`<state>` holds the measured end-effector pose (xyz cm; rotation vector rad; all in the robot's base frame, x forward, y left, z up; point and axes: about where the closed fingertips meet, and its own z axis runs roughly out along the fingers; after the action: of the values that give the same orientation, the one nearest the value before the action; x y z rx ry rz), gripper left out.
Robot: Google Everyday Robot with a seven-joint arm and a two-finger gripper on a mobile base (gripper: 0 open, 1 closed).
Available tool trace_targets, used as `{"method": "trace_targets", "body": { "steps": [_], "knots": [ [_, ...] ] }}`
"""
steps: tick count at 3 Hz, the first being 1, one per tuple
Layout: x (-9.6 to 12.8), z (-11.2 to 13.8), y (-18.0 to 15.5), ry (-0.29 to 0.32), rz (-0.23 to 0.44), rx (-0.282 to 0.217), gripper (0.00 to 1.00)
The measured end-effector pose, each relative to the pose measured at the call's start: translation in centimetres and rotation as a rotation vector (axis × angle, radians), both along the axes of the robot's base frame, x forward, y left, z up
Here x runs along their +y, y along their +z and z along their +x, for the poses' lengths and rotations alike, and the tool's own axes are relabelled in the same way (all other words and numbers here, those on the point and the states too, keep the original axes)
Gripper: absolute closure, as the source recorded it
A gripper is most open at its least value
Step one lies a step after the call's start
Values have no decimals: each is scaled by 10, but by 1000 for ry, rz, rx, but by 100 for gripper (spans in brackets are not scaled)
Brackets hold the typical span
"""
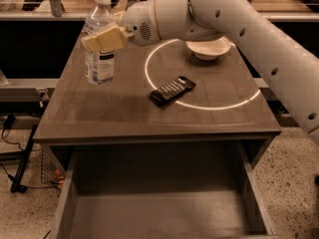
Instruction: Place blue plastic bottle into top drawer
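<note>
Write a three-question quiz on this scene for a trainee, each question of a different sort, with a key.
1. True or false: the top drawer stands open.
2. Choose one. The gripper is: A, open inside the drawer; B, shut on the blue plastic bottle; C, resting on the floor.
3. Fill in: the bottle is upright at the table's ___ side, as the camera sees it.
Key: 1 true; 2 B; 3 left.
</note>
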<state>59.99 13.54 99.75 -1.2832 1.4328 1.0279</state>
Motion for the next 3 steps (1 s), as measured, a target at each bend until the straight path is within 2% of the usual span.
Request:
{"method": "trace_targets", "body": {
  "steps": [1, 2, 3],
  "knots": [
    [-14, -67, -2, 96, 25, -14, 100],
    [-52, -112, -11, 92, 6, -36, 100],
    [-96, -174, -31, 53, -69, -74, 100]
  ]
}}
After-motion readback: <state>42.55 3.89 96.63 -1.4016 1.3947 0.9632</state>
